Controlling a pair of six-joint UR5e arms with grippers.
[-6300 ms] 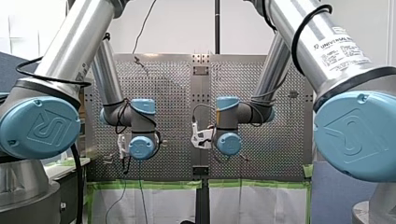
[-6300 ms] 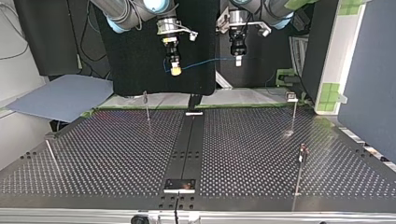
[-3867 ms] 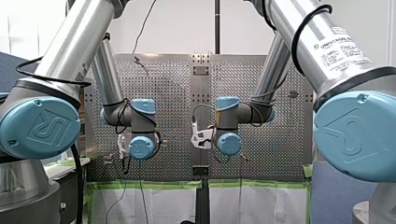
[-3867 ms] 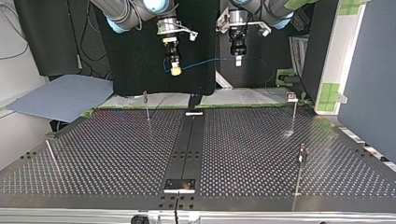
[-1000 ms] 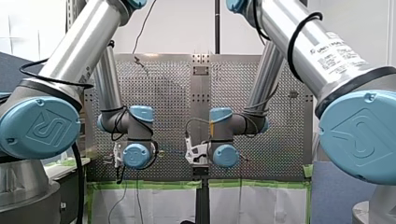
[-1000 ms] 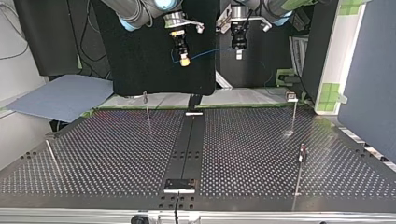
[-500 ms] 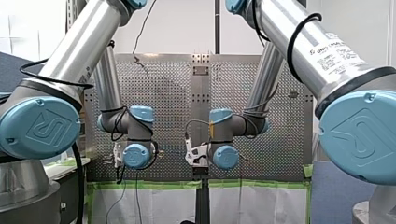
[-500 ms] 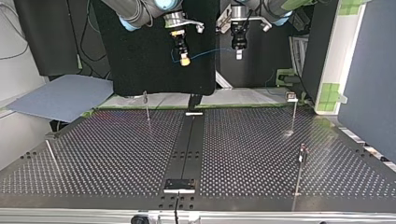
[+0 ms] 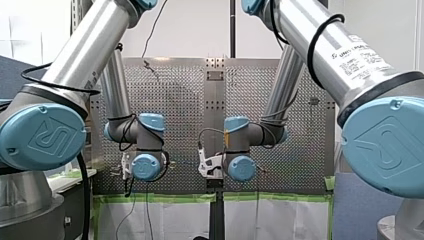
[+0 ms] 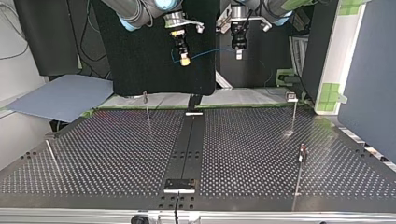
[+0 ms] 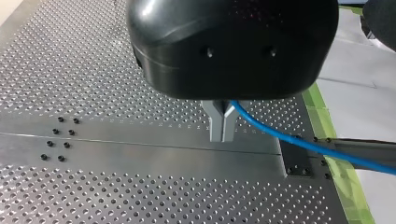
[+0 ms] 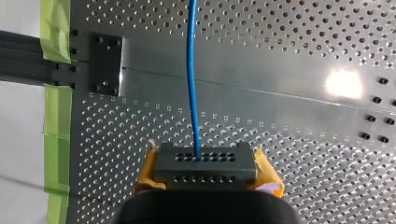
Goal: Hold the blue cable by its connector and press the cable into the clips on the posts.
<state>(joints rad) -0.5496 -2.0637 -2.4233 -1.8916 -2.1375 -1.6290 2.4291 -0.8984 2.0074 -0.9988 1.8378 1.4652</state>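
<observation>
Blue cable [image 10: 210,50], a thin round cord, hung taut at 12 o'clock in the top view, well above the perforated metal table [image 10: 116,154]. Our right gripper [image 10: 185,60] clenched its dark grey perforated connector block [image 12: 205,165] between yellow pads [image 12: 148,170]; our left gripper [image 11: 223,135] pinched the cable further along. Thin metal posts [image 10: 146,106] stood at 9, 3 and 4 o'clock, all untouched. We judged that lowering should keep the span taut over the bare central strip.
</observation>
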